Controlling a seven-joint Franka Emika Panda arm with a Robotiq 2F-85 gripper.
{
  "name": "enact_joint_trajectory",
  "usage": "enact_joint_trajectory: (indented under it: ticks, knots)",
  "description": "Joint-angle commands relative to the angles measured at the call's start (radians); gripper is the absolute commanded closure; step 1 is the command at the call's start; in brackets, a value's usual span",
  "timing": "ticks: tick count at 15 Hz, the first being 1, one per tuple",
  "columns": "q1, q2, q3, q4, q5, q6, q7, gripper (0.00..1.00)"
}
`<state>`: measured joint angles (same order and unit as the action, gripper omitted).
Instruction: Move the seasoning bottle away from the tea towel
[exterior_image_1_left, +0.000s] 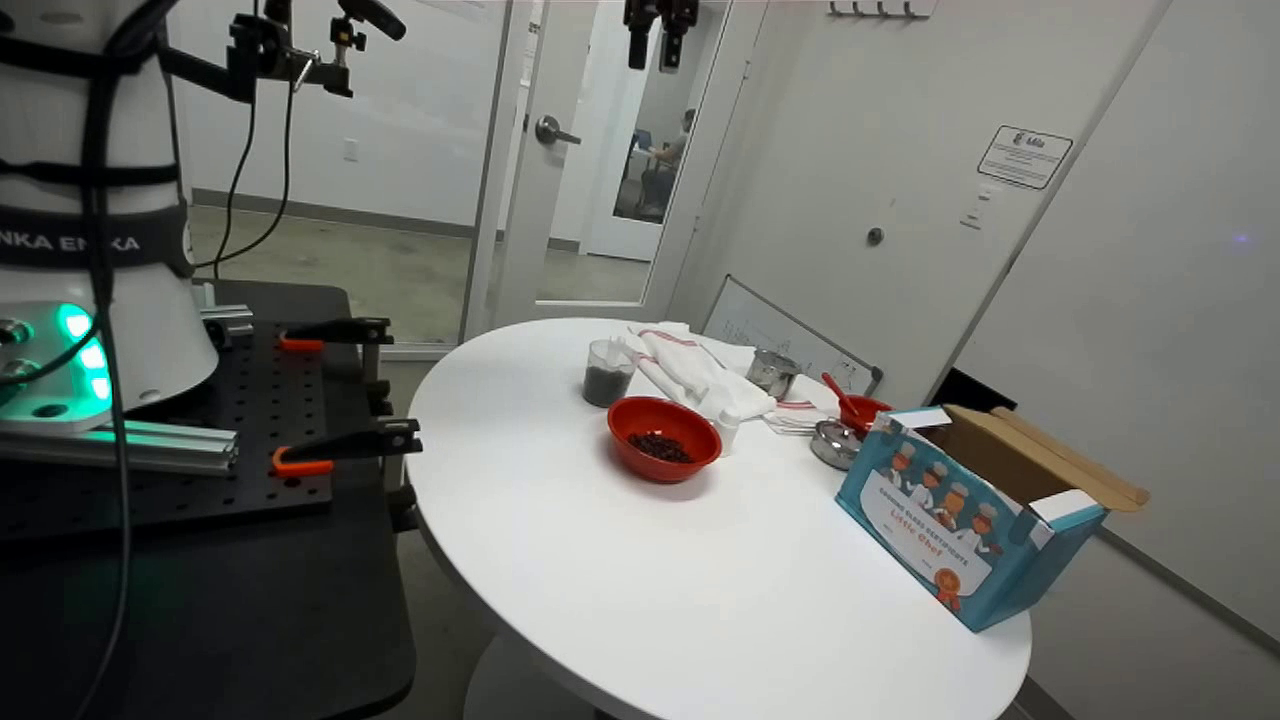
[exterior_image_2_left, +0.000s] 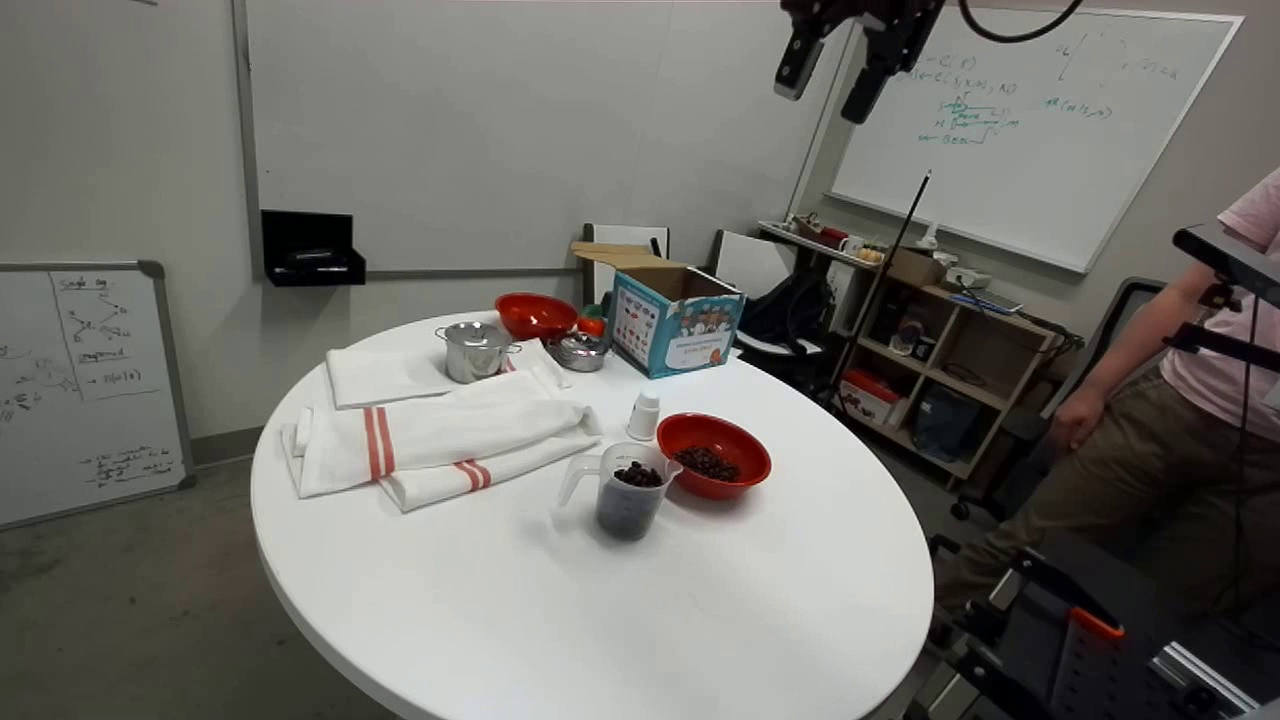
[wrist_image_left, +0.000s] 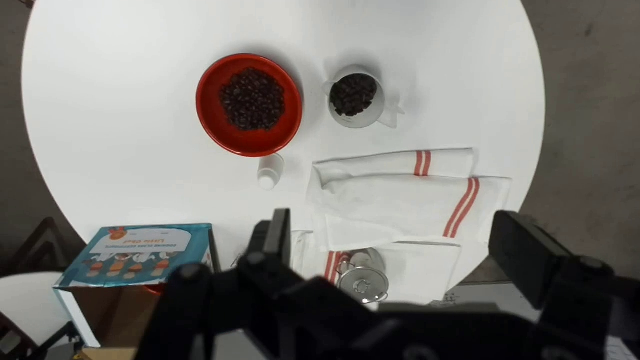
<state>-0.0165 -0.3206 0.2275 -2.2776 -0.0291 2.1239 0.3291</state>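
Plainly, the seasoning bottle stood upright on the white table, just beside the red bowl of dark beans; whether the two touched was hard to tell. It was probably light and stiff, smooth plastic by the look of it, so unlikely to be crushed but apt to slip, or to topple if nudged high up. The body, below the narrower top, seemed the place to take hold: one finger down in the gap towards the tea towel, the other opposite, both kept off the bowl's rim. The towel lay folded, near the bottle but apart from it. The measuring cup stood farther out. Well above everything hung the gripper, spread wide, with nothing between its fingers
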Motion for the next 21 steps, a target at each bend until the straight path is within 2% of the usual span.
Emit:
enact_joint_trajectory:
  ticks: [1,5,6,9,13,21]
  knots:
    - [-0.003,0.206,-0.006,0.138,-0.097,-0.006,0.095,0.00]
    - [0.016,0.349,-0.061,0.216,-0.151,-0.020,0.099,0.00]
    - [0.033,0.274,-0.066,0.146,-0.127,-0.002,0.089,0.00]
    - [0.036,0.343,-0.090,0.188,-0.130,-0.002,0.086,0.00]
    - [0.041,0.360,-0.095,0.207,-0.128,0.005,0.092,0.00]
    - [0.026,0.546,-0.190,0.361,-0.086,0.037,0.038,0.00]
